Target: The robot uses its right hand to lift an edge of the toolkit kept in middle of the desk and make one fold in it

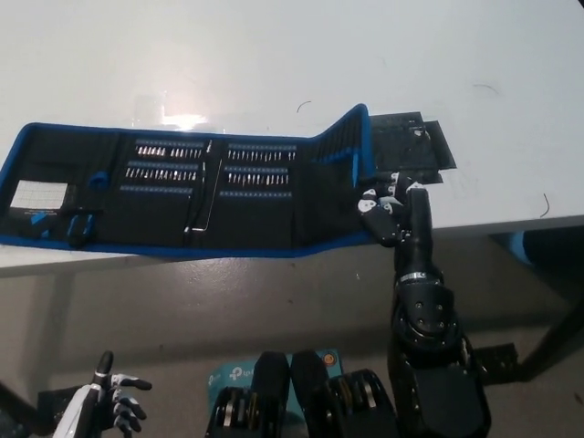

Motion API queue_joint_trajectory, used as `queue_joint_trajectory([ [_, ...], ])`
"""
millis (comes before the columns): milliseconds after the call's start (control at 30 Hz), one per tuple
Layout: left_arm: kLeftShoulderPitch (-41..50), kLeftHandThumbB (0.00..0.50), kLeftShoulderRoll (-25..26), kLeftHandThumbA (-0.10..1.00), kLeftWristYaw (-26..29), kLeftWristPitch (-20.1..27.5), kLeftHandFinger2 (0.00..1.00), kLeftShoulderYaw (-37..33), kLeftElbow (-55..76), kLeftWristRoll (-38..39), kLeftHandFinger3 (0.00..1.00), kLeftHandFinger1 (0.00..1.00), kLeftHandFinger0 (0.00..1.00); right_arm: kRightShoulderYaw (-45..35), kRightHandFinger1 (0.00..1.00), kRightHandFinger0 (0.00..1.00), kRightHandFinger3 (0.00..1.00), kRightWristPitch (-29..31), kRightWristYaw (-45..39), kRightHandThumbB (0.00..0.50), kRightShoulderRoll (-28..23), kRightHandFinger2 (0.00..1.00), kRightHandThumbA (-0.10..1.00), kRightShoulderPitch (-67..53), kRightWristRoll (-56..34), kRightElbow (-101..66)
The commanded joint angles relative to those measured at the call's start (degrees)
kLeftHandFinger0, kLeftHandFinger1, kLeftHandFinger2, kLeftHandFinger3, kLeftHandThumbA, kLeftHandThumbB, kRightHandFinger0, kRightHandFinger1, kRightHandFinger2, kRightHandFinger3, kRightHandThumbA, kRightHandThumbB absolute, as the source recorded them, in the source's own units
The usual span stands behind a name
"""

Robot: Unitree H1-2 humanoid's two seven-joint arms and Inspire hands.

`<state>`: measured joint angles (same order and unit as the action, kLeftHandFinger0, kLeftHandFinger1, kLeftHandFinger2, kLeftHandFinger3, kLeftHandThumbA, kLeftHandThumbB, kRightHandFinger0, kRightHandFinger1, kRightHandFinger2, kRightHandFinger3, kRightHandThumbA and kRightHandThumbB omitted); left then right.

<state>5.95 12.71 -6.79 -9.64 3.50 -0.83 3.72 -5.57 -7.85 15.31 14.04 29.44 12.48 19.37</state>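
One long black tool kit [182, 192] with a blue edge lies open on the white table [274, 55]. Its right end is lifted up off the table. The black right hand [388, 212] holds that end, fingers closed on it. The white left hand [114, 401] rests down low, open, holding nothing.

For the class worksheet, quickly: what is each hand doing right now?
Left hand: open, resting low, holding nothing.
Right hand: shut on the toolkit's raised right edge.

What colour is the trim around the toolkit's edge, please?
Blue, around the black toolkit; seen in the head view.
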Motion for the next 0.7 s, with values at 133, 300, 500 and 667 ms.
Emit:
queue_joint_trajectory([
  [133, -0.1, 0.500, 1.4, 1.00, -1.3, 2.0, 0.27, -0.1, 0.7, 0.0, 0.43, 0.25, 0.20, 1.5, 0.00, 0.00, 0.35, 6.2, 3.4, 0.077, -0.2, 0.00, -0.10, 3.5, 0.1, -0.6],
  [300, -0.5, 0.500, 1.9, 1.00, -1.7, 1.5, 0.29, 0.0, 0.7, 0.2, 0.45, 0.26, 0.23, 4.9, 0.00, 0.00, 0.34, 2.6, 2.0, 0.082, -2.4, 0.01, -0.10, 6.5, 3.4, -2.3],
  [500, -0.8, 0.500, 2.3, 1.00, -1.9, 1.4, 0.29, 0.0, 0.8, 0.3, 0.43, 0.26, 0.22, 18.7, 0.02, 0.00, 0.30, -6.7, -8.1, 0.133, -10.3, 0.07, -0.10, 13.0, 13.5, -3.6],
  [667, -1.3, 0.500, 2.2, 1.00, -2.1, 1.0, 0.29, -0.3, 0.3, 0.4, 0.43, 0.27, 0.22, 32.2, 0.00, 0.00, 0.37, -8.8, -13.0, 0.187, -14.5, 0.01, -0.10, 15.8, 20.9, -2.5],
])
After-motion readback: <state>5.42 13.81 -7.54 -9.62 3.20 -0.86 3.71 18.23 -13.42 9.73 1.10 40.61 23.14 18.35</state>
